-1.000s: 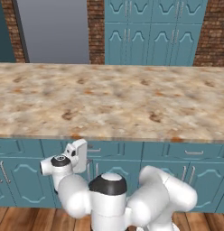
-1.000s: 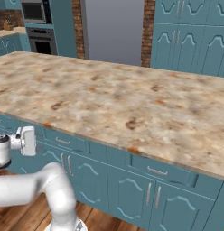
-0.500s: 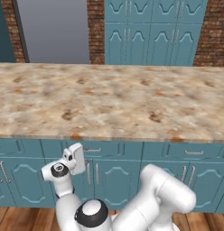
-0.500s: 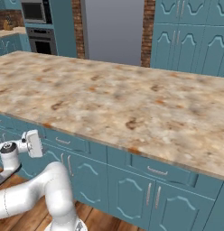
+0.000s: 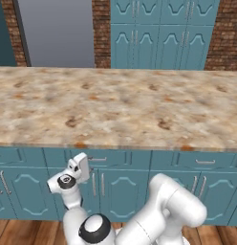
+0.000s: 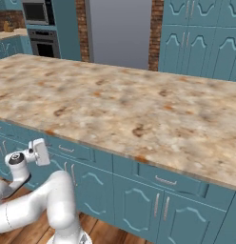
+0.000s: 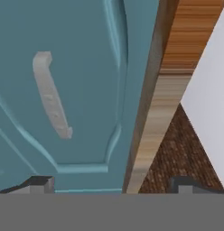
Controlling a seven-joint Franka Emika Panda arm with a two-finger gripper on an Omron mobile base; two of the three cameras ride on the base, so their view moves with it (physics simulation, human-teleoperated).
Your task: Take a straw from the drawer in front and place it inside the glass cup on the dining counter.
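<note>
My gripper (image 7: 111, 182) sits low in front of the teal cabinets, below the front edge of the dining counter (image 5: 118, 103). In the hand view my two dark fingertips (image 7: 38, 182) stand wide apart at the bottom, with nothing between them. Ahead of them is a teal drawer front (image 7: 73, 85) with a pale curved handle (image 7: 51, 94), and past its edge the front edge of the counter top and some brick wall (image 7: 181, 158).

From the left base view my hand (image 5: 75, 172) hangs just under the counter edge, close to the drawer (image 5: 108, 159) with its small silver bar handle (image 5: 97, 159), which is closed. In the right base view the hand (image 6: 36, 152) is beside the same drawer row (image 6: 72, 150).
</note>
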